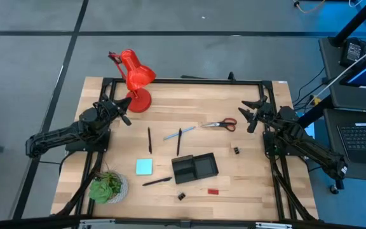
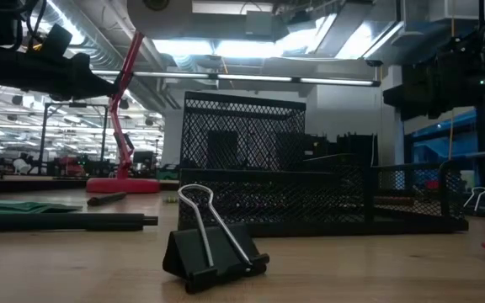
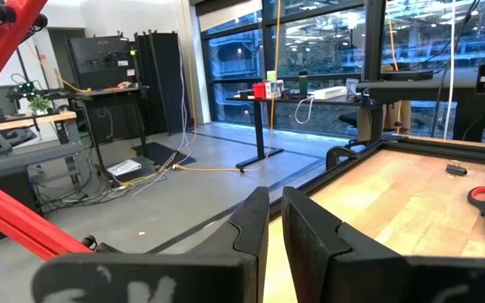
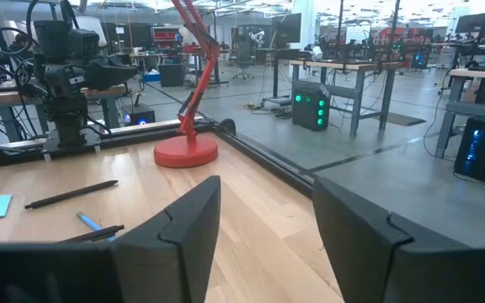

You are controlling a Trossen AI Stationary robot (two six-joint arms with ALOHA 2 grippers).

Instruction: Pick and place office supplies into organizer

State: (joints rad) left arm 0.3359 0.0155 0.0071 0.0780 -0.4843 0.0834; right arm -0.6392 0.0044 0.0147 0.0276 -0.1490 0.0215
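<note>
— Where does everything sit?
— Scissors lie nearest the right gripper — fingers spread, empty; organizer mid-table.
— And the left gripper?
— Nearly closed, empty. Descend squarely over the handles.

This is a large open robotics lab or workshop, shown by exposed ceiling ducts and strip lights, a bare concrete floor, rows of workbenches loaded with equipment, tall glass walls, and a wooden surface in a black frame.
</note>
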